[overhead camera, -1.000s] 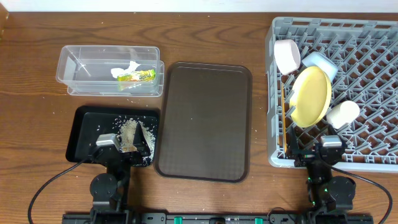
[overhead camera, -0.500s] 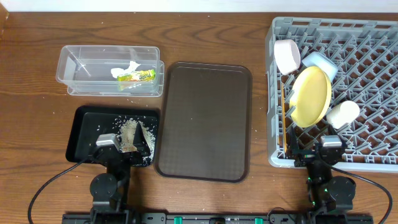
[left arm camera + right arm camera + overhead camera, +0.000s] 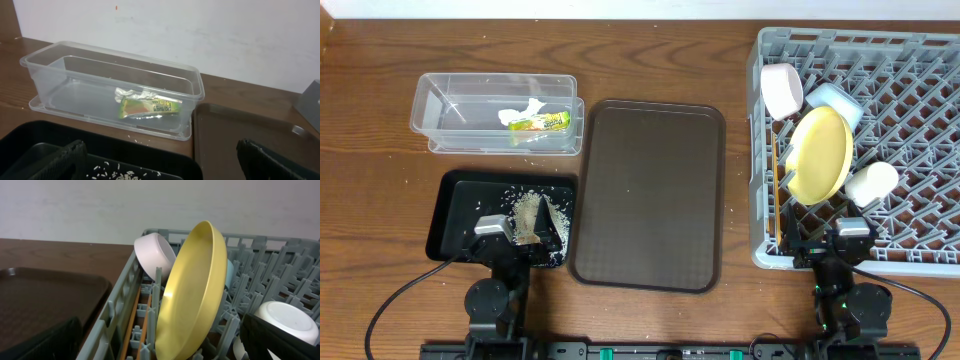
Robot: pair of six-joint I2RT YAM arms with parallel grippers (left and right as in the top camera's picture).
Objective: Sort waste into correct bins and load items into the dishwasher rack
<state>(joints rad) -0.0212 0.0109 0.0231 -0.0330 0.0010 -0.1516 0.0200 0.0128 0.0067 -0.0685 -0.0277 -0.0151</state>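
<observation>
One rack [image 3: 920, 70] holds one yellow plate [image 3: 820, 155], one white bowl [image 3: 781, 90], one blue bowl [image 3: 835, 100], one cup [image 3: 872, 183]. One clear tub [image 3: 440, 105] holds one wrapper [image 3: 540, 123], one tissue [image 3: 520, 112]. There is one black tray [image 3: 455, 215], one brown tray [image 3: 645, 195].

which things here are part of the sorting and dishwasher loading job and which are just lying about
Part of the job: snack wrapper, tissue, rice scraps, clear tub, black tray, yellow plate, white bowl, blue bowl, white cup, chopsticks, grey rack.

Lying about: brown serving tray.
</observation>
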